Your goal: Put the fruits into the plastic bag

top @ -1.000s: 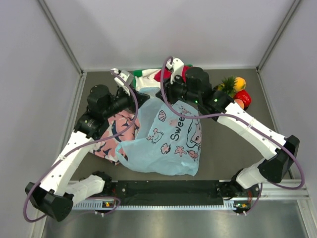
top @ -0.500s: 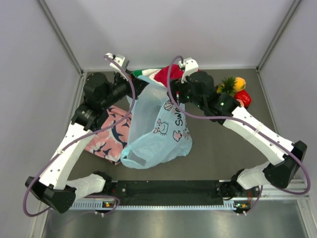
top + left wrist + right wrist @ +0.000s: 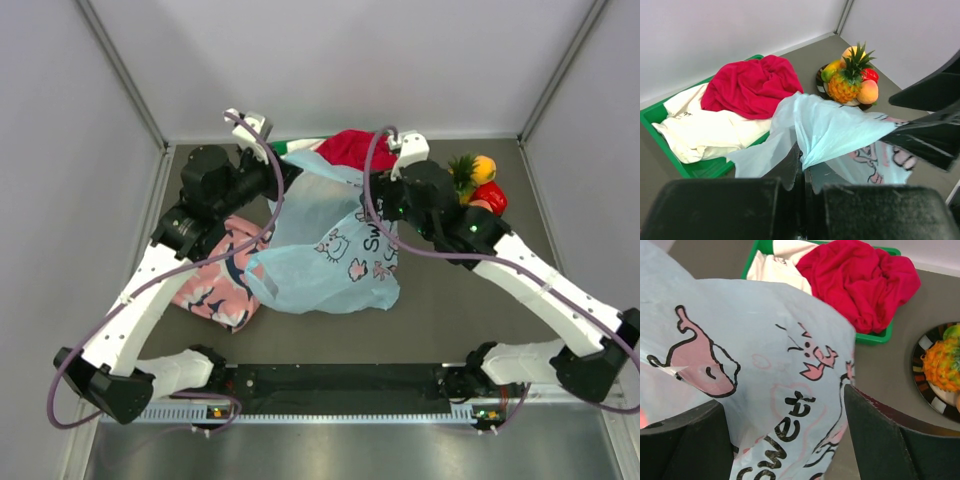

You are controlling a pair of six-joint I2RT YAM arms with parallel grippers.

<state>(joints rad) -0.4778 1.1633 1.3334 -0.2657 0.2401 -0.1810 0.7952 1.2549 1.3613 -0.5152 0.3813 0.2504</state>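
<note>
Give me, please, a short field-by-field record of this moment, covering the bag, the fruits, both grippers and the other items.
plastic bag: light blue, printed, one edge held up
left gripper: shut on the plastic bag's edge
right gripper: open, fingers wide apart with the bag's printed face between them
fruits: pineapple, peach and red fruit on a plate, outside the bag
green tray: holds a red cloth and a white cloth
pink cloth: on the table beside the bag
</note>
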